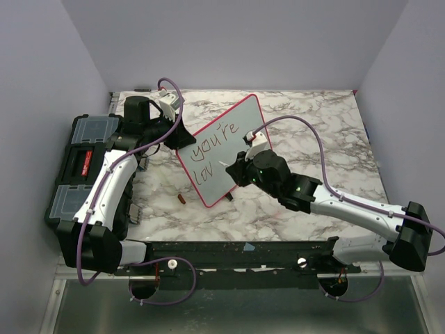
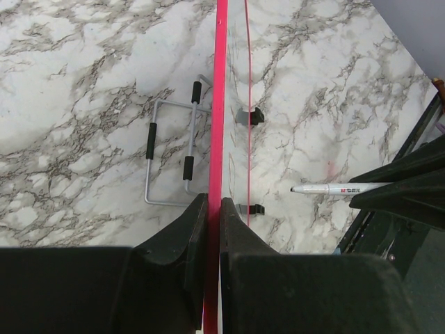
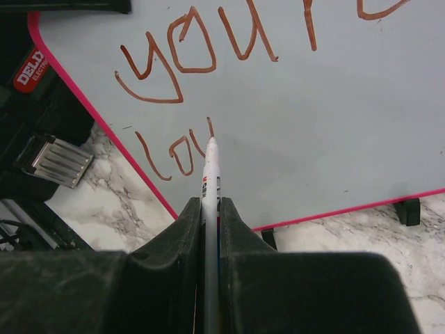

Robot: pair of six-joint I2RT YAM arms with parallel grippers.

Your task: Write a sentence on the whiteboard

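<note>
**Whiteboard** (image 1: 242,115): pink-framed, centre of the top view, standing tilted on the marble table (image 1: 327,125). It bears "you're" and, below that, "lov" in brown-red ink.

**Left gripper** (image 2: 214,203): jaws pinched on the board's pink edge, at the board's upper left in the top view.

**Right gripper** (image 3: 210,205): jaws clamped on a white marker (image 3: 211,167), its tip at the last stroke of "lov".

**Black toolbox** (image 1: 83,163): left edge of the top view.

**Wire stand** (image 2: 170,160): propping up the whiteboard from behind, left of centre in the left wrist view.
</note>
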